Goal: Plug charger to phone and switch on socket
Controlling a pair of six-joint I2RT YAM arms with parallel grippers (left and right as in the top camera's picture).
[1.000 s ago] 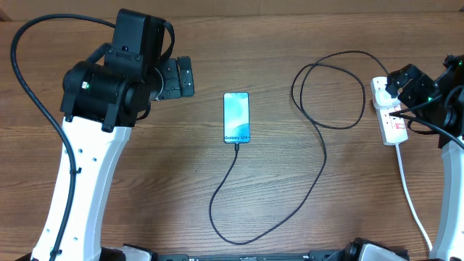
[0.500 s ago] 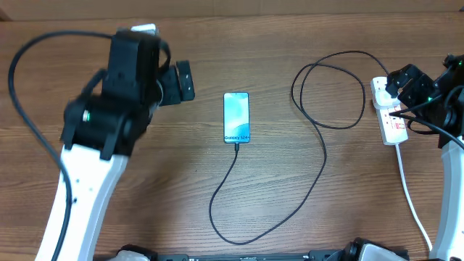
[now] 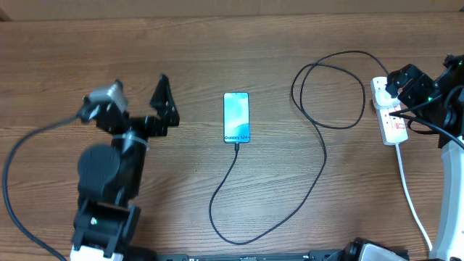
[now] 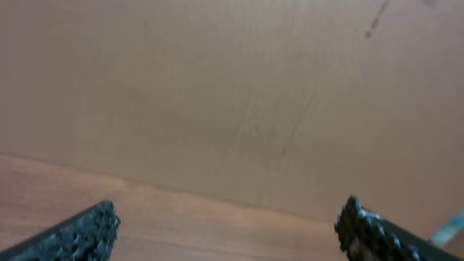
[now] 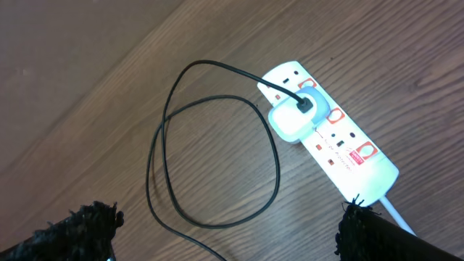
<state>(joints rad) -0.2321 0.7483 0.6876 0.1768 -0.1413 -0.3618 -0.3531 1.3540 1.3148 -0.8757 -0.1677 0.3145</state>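
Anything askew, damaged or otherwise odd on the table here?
Nothing stands out. The phone lies flat and straight, the charger runs in loose loops from its lower edge to the socket, undamaged as far as visible.

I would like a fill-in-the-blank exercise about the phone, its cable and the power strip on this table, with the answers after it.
The slim rectangular smartphone shows the text "Galaxy ___" on its blue screen.
The thin black charger cable runs from the smartphone to a ___ adapter seated in the strip.
In the overhead view, the white rectangular power strip lies to the ___ of the smartphone.
Missing words: S24; white; right.
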